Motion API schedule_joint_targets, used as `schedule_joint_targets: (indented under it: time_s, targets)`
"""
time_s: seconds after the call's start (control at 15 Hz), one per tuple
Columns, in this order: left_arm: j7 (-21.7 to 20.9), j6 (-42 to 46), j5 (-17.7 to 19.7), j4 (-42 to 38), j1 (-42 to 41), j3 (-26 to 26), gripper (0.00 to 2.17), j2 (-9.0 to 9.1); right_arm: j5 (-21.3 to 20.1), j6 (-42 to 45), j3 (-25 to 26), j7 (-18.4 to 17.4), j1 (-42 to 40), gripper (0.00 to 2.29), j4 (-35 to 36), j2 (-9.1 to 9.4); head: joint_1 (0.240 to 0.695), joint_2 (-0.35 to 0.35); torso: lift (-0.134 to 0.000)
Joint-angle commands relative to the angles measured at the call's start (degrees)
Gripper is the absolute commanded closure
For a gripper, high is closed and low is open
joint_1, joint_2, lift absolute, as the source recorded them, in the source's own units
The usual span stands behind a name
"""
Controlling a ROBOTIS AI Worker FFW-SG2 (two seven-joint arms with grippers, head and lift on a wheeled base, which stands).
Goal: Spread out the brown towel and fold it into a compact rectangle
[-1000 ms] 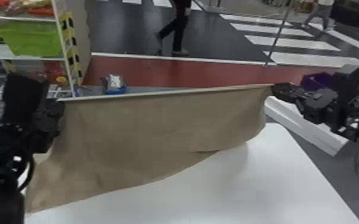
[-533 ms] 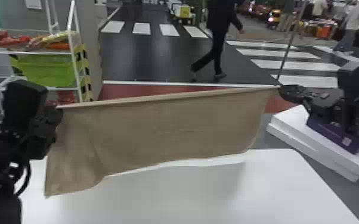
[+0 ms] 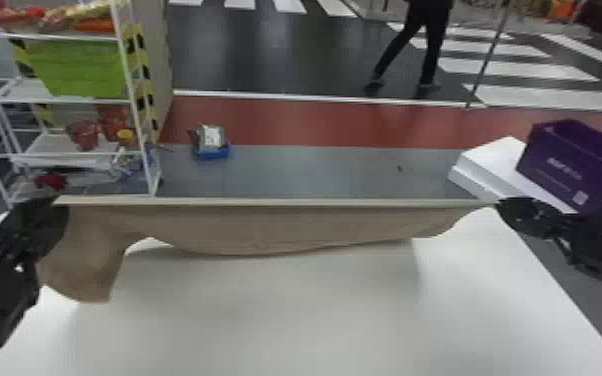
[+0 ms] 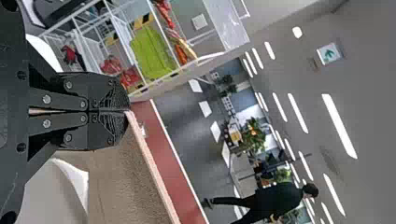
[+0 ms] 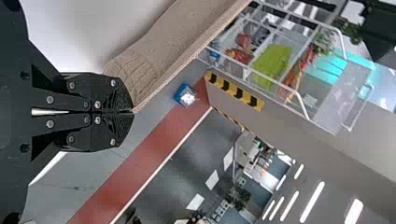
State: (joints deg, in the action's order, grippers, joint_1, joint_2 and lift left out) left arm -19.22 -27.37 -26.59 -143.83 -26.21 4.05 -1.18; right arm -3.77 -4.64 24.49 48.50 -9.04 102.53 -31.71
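Over the white table point(image 3: 275, 325), brown towel point(image 3: 285, 227) hangs taut along its top edge: my left gripper point(image 3: 59, 201) pinches one upper corner, my right gripper point(image 3: 499, 202) the other. Lower edge uneven, drooping furthest on my left.

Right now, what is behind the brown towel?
Past the towel I see grey floor and a small blue box. The towel covers most of the far edge of the table; that part is hidden.

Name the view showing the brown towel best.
Head view: the brown towel shows end to end, with its top and lower edges. The left wrist view gives its left end close up; the right wrist view, its right end.
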Motion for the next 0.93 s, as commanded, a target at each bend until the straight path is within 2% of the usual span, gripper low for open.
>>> schedule_joint_targets:
  time_s: [0.0, 0.13, 0.27, 0.53, 0.67, 0.87]
  targets:
    - [-0.20, 10.53, 0.31, -2.06, -10.17, 0.96, 2.13, 0.04, 0.43, 9.60, 1.35, 0.63, -8.27, 1.22, -1.19, -1.87, 0.655, -0.187, -0.124]
    - [-0.11, 16.68, 0.66, -0.39, -15.27, 1.40, 2.13, 0.04, 0.34, 14.87, 1.35, 1.33, -11.26, 1.22, -3.04, -2.75, 0.695, -0.214, -0.124]
    - [-2.84, 16.68, 0.75, 2.68, -15.80, 1.84, 2.13, 0.04, -0.45, 17.51, 0.12, 3.35, -11.97, 1.22, -4.97, -3.54, 0.695, -0.245, -0.124]
    - [-16.46, 15.10, -0.22, 5.06, -14.75, 5.44, 2.13, 0.48, -3.00, 22.61, -2.87, 9.42, -11.97, 1.22, -5.76, -3.89, 0.695, -0.252, -0.124]
    - [-26.13, 15.45, -0.66, 4.88, -13.78, 9.75, 2.13, 1.27, -3.61, 22.78, -2.87, 12.84, -10.91, 1.22, -5.85, -4.24, 0.695, -0.237, -0.124]
    - [-36.59, 16.86, -0.66, 5.06, -12.72, 15.46, 2.14, 1.33, -4.84, 23.49, -2.87, 14.78, -9.68, 1.22, -7.34, -4.95, 0.695, -0.225, -0.124]
